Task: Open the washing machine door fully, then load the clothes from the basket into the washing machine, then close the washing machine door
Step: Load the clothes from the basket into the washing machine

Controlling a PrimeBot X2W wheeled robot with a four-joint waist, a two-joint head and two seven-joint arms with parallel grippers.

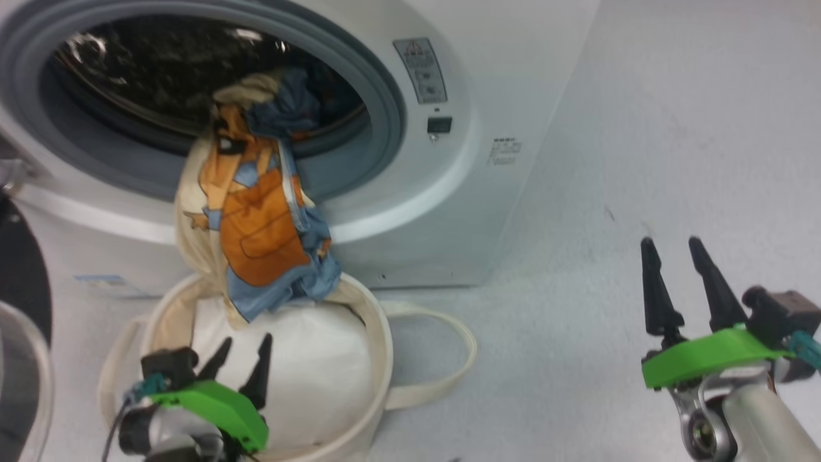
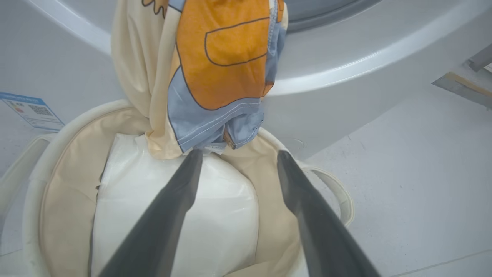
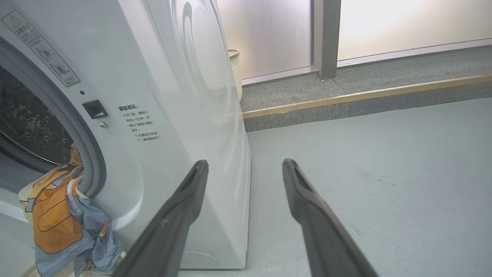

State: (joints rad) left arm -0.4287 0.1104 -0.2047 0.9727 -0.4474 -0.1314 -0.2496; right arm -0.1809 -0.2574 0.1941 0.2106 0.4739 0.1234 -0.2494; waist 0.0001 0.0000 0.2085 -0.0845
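1. The washing machine (image 1: 449, 192) stands on a pale grey floor (image 1: 673, 128). The washing machine door (image 1: 19, 276) is swung out at the head view's left edge, so the drum mouth is uncovered.
2. The basket (image 1: 378, 333) sits just in front of the machine, under the opening. White padding (image 1: 308, 378) fills it, and one loop handle (image 1: 449, 359) lies on the floor to its right.
3. Past the machine's side, the right wrist view shows a woven bin (image 3: 235, 73) and a raised step with a wooden edge (image 3: 365, 96).
4. The clothes (image 1: 263, 237) hang half in and half out. The top is bunched in the drum mouth. The rest drapes over the grey rubber ring (image 1: 359, 173) and down the front, and its lower end rests on the padding at the basket's far rim.
5. The left gripper (image 1: 247, 339) hovers over the basket, fingers spread and empty. The blue hem lies just beyond the tips, roughly in line with the gap between them.
6. The right gripper (image 1: 670, 242) is spread and empty above bare floor, well apart from the clothes, with the machine's front corner between them.
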